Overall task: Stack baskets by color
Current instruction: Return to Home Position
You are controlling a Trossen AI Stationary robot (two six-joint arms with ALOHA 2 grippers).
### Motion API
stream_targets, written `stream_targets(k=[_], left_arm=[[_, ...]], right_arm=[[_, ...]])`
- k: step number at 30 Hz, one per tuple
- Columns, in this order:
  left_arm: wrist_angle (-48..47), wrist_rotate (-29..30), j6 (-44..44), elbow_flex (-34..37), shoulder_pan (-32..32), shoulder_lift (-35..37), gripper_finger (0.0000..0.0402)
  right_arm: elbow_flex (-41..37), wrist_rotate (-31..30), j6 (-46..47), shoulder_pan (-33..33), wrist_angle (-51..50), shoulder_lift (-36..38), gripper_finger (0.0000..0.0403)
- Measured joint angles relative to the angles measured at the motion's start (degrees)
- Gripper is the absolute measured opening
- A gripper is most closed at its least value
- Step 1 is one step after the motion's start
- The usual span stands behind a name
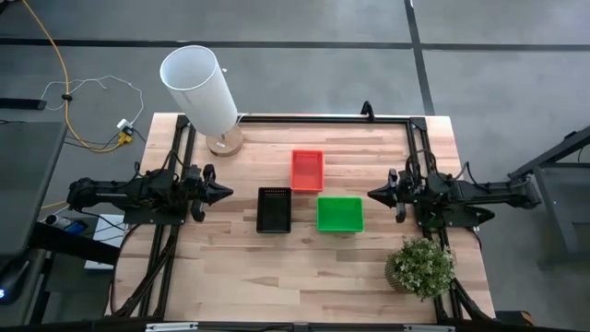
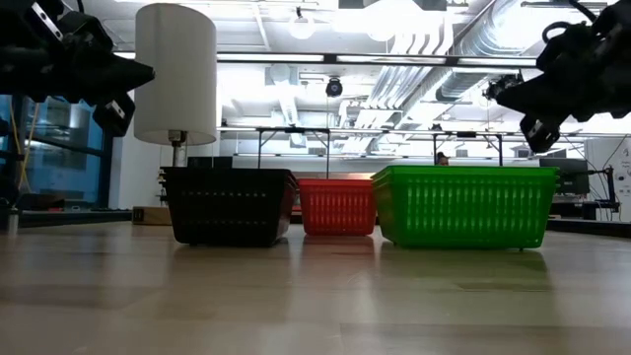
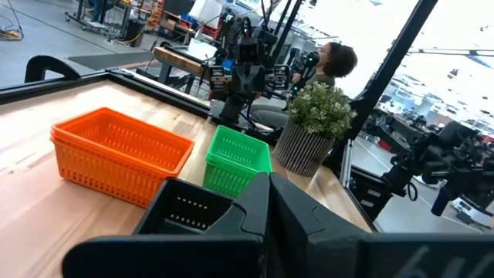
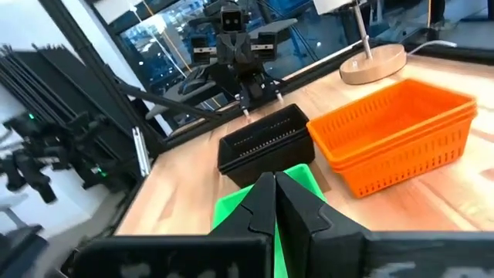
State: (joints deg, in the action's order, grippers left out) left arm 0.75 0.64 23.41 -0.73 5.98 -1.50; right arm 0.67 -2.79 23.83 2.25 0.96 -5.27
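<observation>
Red baskets (image 1: 307, 171), black baskets (image 1: 274, 209) and green baskets (image 1: 339, 214) sit stacked between left gripper (image 1: 224, 192) and right gripper (image 1: 372, 195), both pinched together and held clear, since sorting looks done.

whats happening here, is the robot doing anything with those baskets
Nothing is being handled right now. The baskets sit in three one-color piles mid-table: black, red and green; the red pile shows layered rims in the wrist views. The left gripper hangs at the table's left side and the right gripper at its right, both shut, empty and clear of the baskets. The sorting looks done.
</observation>
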Motion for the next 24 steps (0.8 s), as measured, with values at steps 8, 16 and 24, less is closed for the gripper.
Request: stream_targets(k=[8,16,24], left_arm=[[0.0,0.0,0.0,0.0,0.0,0.0,0.0001],[0.0,0.0,0.0,0.0,0.0,0.0,0.0001],[0.0,0.0,0.0,0.0,0.0,0.0,0.0001]], right_arm=[[0.0,0.0,-0.1,0.0,0.0,0.0,0.0000],[0.0,0.0,-1.7,0.0,-0.1,0.0,0.0000],[0.0,0.0,-1.8,0.0,-0.1,0.0,0.0000]])
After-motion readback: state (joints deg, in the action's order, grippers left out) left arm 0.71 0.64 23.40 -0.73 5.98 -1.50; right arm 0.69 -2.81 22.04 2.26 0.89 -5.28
